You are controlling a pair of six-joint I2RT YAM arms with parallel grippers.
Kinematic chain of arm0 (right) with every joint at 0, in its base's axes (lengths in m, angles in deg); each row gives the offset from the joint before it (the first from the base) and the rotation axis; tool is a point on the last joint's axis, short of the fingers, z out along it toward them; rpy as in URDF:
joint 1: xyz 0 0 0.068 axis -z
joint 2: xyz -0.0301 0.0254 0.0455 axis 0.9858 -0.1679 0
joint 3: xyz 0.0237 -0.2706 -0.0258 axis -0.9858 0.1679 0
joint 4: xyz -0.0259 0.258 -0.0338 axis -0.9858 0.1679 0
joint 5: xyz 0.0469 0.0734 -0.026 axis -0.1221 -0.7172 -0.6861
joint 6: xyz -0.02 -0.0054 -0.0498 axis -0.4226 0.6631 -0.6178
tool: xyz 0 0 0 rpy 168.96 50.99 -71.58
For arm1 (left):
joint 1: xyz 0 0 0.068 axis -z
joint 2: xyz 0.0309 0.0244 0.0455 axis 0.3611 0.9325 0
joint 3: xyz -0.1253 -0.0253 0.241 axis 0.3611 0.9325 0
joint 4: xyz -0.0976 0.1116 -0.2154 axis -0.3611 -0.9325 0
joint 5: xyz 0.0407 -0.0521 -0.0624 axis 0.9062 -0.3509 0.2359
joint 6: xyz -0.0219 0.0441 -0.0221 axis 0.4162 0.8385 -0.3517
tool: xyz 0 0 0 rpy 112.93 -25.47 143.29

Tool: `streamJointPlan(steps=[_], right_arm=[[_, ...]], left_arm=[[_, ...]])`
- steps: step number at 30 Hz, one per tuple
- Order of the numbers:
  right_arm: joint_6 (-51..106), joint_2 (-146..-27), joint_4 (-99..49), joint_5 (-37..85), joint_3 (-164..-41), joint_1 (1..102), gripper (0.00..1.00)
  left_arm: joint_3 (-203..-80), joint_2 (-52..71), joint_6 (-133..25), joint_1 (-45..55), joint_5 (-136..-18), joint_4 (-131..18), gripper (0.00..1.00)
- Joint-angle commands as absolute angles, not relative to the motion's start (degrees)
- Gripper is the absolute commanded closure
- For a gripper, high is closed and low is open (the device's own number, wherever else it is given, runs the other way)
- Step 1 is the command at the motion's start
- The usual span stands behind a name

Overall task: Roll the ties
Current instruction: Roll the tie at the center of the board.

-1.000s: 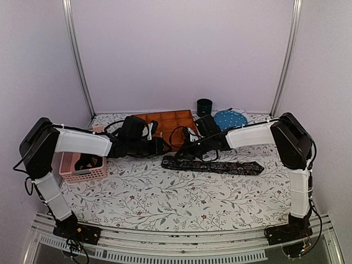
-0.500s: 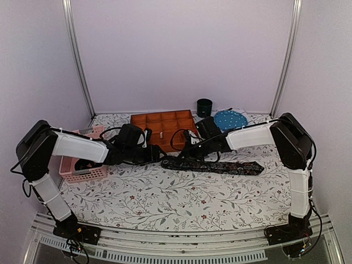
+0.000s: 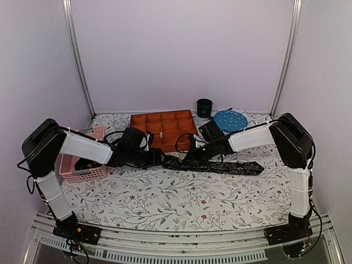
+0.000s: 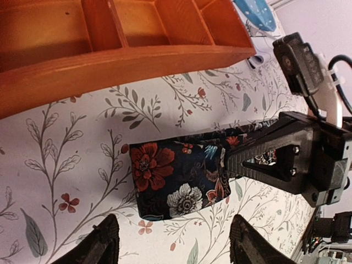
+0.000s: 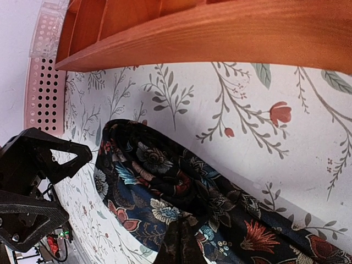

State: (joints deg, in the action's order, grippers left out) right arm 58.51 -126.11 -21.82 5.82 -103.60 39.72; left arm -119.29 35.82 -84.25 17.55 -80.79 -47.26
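One tie (image 3: 220, 165), dark with red and pale flowers, lies across the flowered tablecloth, its left end folded over into a thick flap (image 4: 177, 179). My left gripper (image 3: 158, 158) is low at that end and open, its fingertips (image 4: 102, 243) apart on either side of the flap and just short of it, touching nothing. My right gripper (image 3: 190, 158) is shut, and its closed tips (image 5: 182, 242) rest on top of the folded fabric (image 5: 159, 181) just right of the flap. The right gripper's finger (image 4: 264, 159) also shows in the left wrist view, lying over the tie.
An orange wooden compartment tray (image 3: 163, 127) stands just behind the tie's left end, its front wall (image 4: 110, 66) close to both grippers. A pink basket (image 3: 82, 168) sits at the left, a dark green cup (image 3: 204, 106) and a blue dotted plate (image 3: 230, 119) at the back.
My left gripper has come off the tray's front edge down to the tie's left end and opened wider. The right gripper has settled a little lower onto the tie.
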Motion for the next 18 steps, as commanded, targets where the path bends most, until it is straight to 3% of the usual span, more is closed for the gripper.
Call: streamJointPlan(steps=[1,10,18], right_arm=[[58.1,-128.2,-22.9,5.8,-101.9,40.5,1.00],[57.6,-128.3,-22.9,6.1,-101.7,40.5,1.00],[57.9,-117.8,-22.8,11.5,-100.6,40.7,0.94]], left_arm=[[-119.8,37.4,-84.9,17.3,-82.1,-45.2,0.33],[-120.9,39.0,-85.3,17.0,-82.1,-45.4,0.33],[-119.0,35.8,-85.4,16.8,-79.5,-45.9,0.33]])
